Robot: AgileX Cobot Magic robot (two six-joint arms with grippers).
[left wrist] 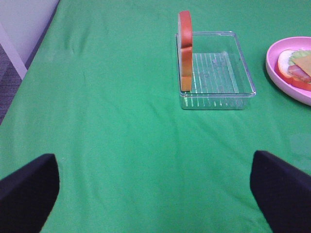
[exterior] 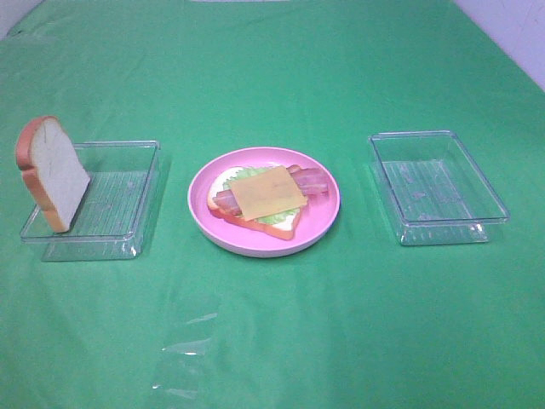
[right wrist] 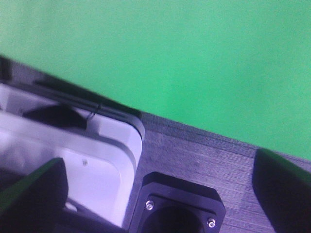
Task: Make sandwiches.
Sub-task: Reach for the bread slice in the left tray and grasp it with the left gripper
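The sandwich (exterior: pixel 262 203) lies on the pink plate (exterior: pixel 255 245) in the middle of the worktop (exterior: pixel 272 341) — cheese (exterior: pixel 269 189) on top. 1 bread slice (exterior: pixel 53 173) leans upright in the left clear tray (exterior: pixel 119 198). The left end effector (left wrist: pixel 154 162) and the right end effector (right wrist: pixel 158 162) are each spread wide apart — nothing held.
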